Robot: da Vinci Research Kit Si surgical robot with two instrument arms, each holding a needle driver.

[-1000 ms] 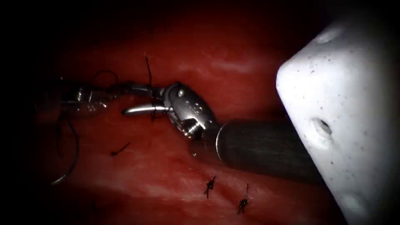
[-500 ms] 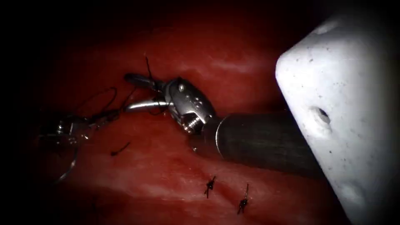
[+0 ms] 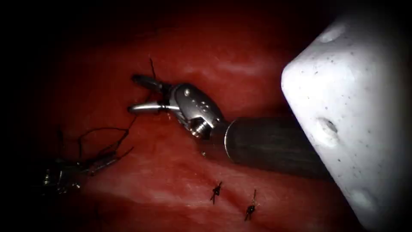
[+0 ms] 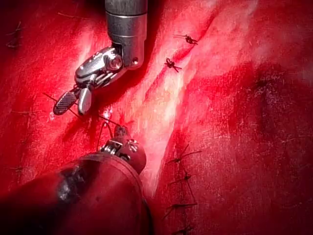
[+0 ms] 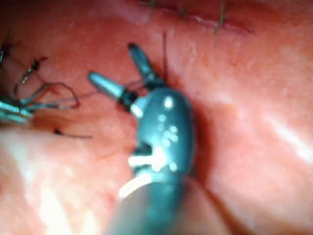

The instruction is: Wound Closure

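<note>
Right tool (image 3: 143, 92) gapes wide and empty over the tissue (image 3: 240, 64), while left tool (image 3: 101, 161) holds looped thread (image 3: 103, 133) at left; needle's whereabouts can't be told.

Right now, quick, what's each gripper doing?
Left gripper: closed, holding thread.
Right gripper: open, holding nothing.

Tissue (image 3: 171, 172) bears 2 knotted stitches (image 3: 216, 191) and thread (image 3: 103, 137)
</note>
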